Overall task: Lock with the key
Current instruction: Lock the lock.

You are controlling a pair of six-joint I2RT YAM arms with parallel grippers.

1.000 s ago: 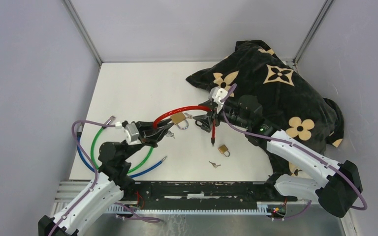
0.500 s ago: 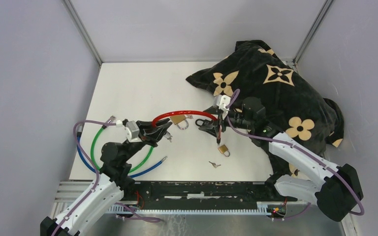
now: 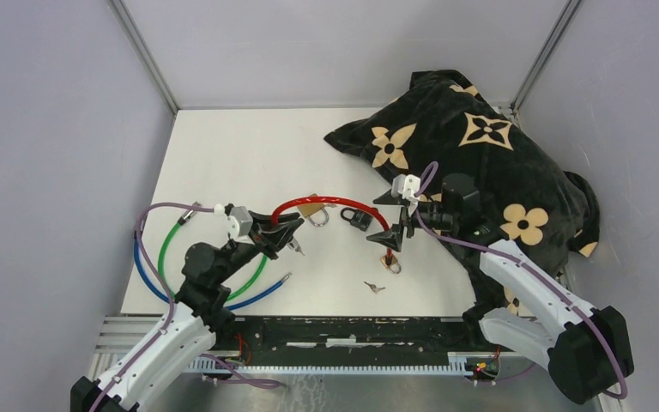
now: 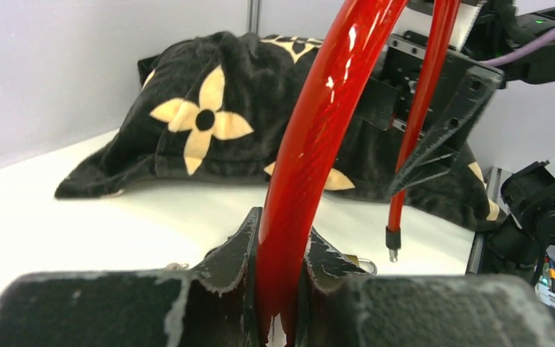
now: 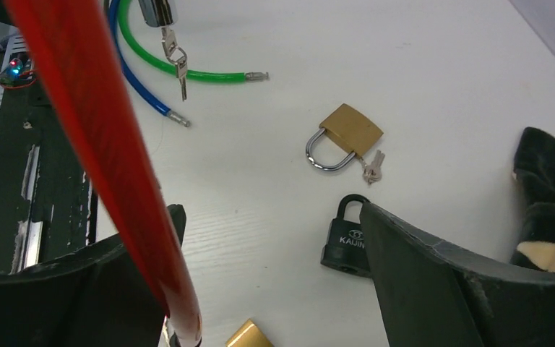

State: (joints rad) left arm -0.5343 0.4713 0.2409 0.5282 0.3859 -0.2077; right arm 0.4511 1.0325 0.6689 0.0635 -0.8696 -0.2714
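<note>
Two white-and-black arms trailing purple cable.
The left arm (image 3: 159, 348), at seven o'clock, and the right arm (image 3: 528, 287), at four o'clock, have glossy white shells, black joints and looping purple cables (image 3: 148, 225); each ends in a white wrist block (image 3: 238, 221) and scuffed black fingers (image 4: 220, 271).

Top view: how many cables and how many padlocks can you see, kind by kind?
Cables: 3 (red cable, green cable, blue cable)
Padlocks: 3 (black padlock, brass padlock by the red cable, brass padlock nearer the arms)
Total: 6
</note>
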